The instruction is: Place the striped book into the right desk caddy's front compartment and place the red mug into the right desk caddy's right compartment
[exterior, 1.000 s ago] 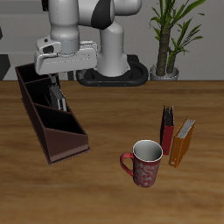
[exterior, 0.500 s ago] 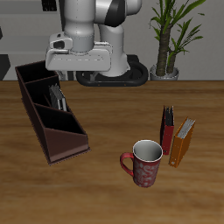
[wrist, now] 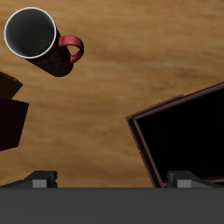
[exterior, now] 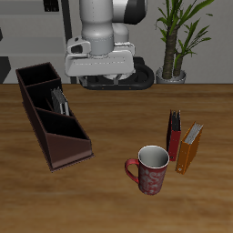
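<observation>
The striped book (exterior: 59, 98) stands inside the right desk caddy (exterior: 53, 136), in its middle section between two dividers. Near the table's front, the red mug (exterior: 151, 169) rests upright on the wood, and it also shows in the wrist view as the red mug (wrist: 38, 38). My gripper (exterior: 100, 76) hangs high above the table, farther back than the mug and beside the caddy's tall end. It is open and empty, with both fingertips (wrist: 39, 178) set wide apart. One dark compartment of the caddy (wrist: 179, 109) appears in the wrist view.
A dark red book (exterior: 173, 135) and an orange book (exterior: 189, 147) stand together beside the mug. A potted plant (exterior: 175, 41) stands behind the table, and the robot's black base (exterior: 118, 77) is at its back edge.
My arm has swung away from above the caddy toward the table's middle. The striped book stays in the caddy, and the mug has not moved.
</observation>
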Motion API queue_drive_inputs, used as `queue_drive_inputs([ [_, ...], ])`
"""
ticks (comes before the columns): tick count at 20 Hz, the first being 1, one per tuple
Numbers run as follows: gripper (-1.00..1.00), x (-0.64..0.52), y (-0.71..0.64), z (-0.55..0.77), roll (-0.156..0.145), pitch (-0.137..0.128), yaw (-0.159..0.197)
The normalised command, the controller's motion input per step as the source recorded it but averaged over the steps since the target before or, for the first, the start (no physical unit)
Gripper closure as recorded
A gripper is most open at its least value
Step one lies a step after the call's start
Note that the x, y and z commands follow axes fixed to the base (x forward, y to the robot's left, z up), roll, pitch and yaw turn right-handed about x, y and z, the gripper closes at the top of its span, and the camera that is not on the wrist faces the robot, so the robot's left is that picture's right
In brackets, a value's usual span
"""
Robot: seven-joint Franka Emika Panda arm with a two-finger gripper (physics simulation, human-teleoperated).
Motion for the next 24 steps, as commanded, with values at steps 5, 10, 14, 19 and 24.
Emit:
queue_drive_inputs([
  [5,-1.00,0.07,0.29,0.12,0.022,-0.025,-0.044],
  [10,-1.00,0.10,0.19,0.15,0.006,-0.010,-0.045],
  [14,-1.00,0.10,0.15,0.11,-0.026,-0.012,-0.010],
  [19,-1.00,0.06,0.14,0.09,0.001,-0.005,-0.012],
  [24,-1.00,0.07,0.31,0.05,0.028,0.009,0.028],
])
